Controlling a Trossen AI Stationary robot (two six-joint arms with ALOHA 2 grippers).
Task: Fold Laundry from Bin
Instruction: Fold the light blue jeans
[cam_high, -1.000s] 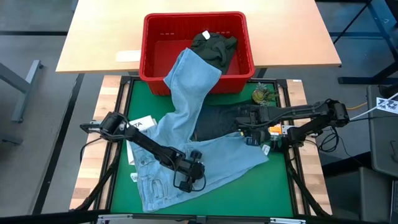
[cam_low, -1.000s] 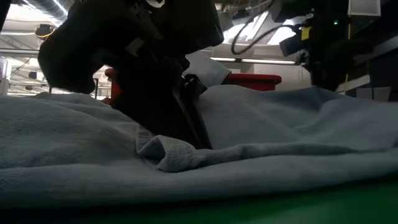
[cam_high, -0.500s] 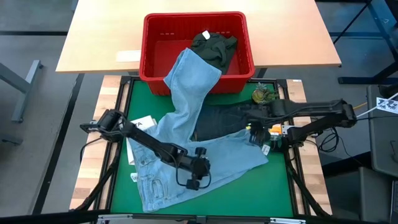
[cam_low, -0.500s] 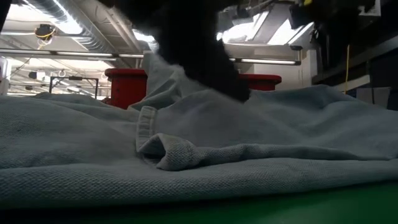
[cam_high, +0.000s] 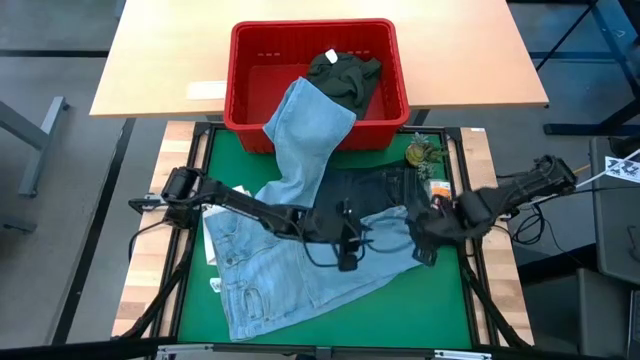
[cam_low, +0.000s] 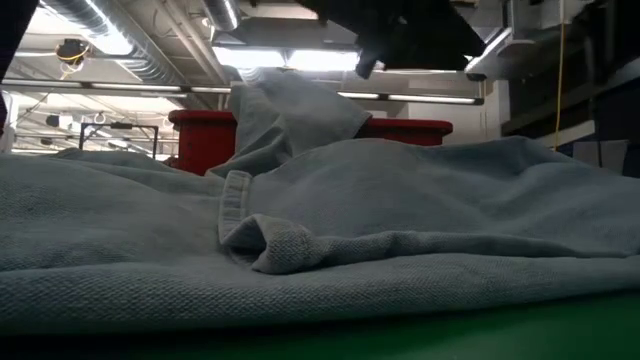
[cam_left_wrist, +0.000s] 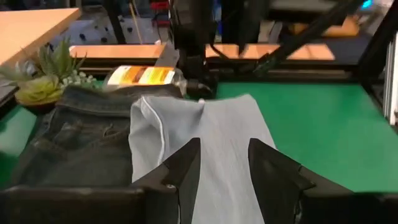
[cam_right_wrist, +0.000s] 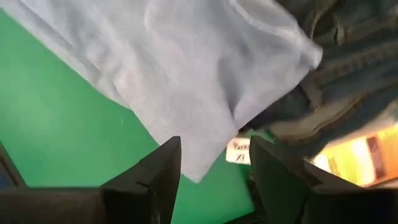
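Observation:
Light blue jeans (cam_high: 290, 260) lie spread on the green mat. One leg climbs over the near rim of the red bin (cam_high: 240, 75) and hangs into it. A dark olive piece (cam_high: 343, 72) lies inside the bin. Dark jeans (cam_high: 360, 190) lie flat at centre right, partly under the light ones. My left gripper (cam_high: 350, 250) hovers open over the light jeans' other leg (cam_left_wrist: 217, 124) at mid-table. My right gripper (cam_high: 425, 240) points down, open, above that leg's hem corner (cam_right_wrist: 199, 155). In the low view both grippers hang clear above the cloth.
A small potted plant (cam_high: 420, 152) and an orange-labelled packet (cam_left_wrist: 140, 76) sit at the mat's far right. A white card (cam_high: 228, 198) lies at the left beside the jeans. The bin stands on a wooden table (cam_high: 160, 60) behind the mat. Bare green mat (cam_left_wrist: 317, 124) shows right of the leg.
My left gripper has risen off the light jeans and swung toward the table's right and far side, tipping up toward level. My right gripper has lifted, rolled, and drawn a little toward the near right. The jeans lie as before.

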